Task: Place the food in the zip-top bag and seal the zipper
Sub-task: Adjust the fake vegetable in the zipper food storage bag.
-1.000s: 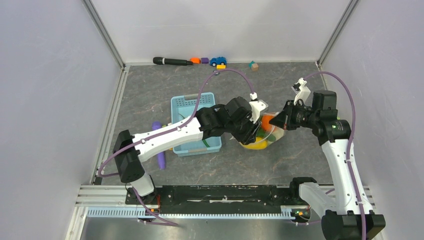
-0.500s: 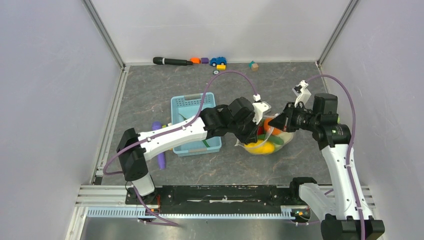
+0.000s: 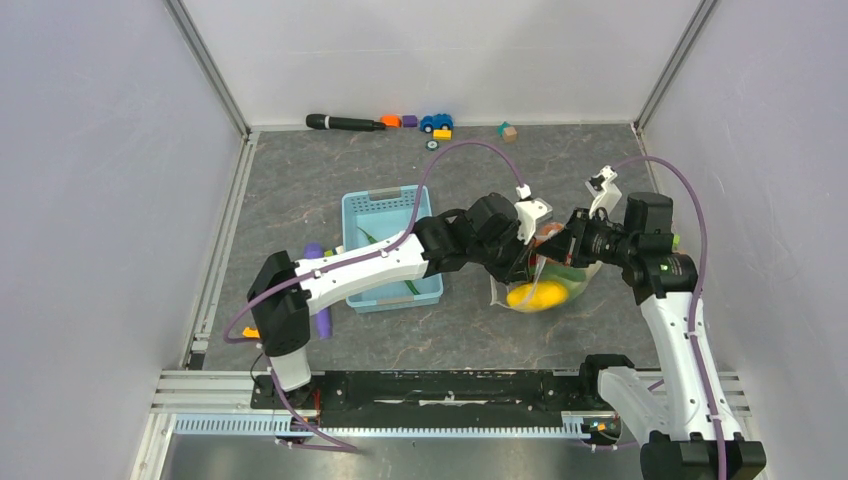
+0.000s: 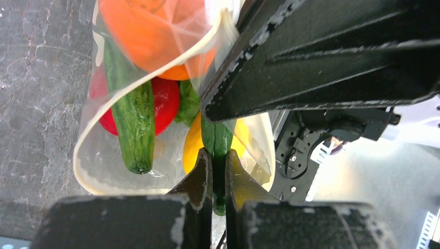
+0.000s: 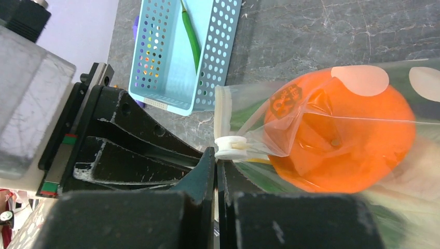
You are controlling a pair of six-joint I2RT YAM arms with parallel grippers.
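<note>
The zip-top bag lies right of the basket, its mouth open toward the left arm. In the left wrist view it holds an orange piece, a red piece, a cucumber, a yellow piece and some lettuce. My left gripper is shut on another green piece inside the mouth; it also shows in the top view. My right gripper is shut on the bag's mouth edge, just below the white zipper slider. The orange piece presses against the dotted film.
The light-blue basket stands left of the bag with a thin green stick inside. A purple rod lies at its left. A black rod, toy car and small blocks line the back wall.
My left gripper has moved right and further into the bag's mouth. The bag has shifted right and down, and the orange piece still partly shows from above.
</note>
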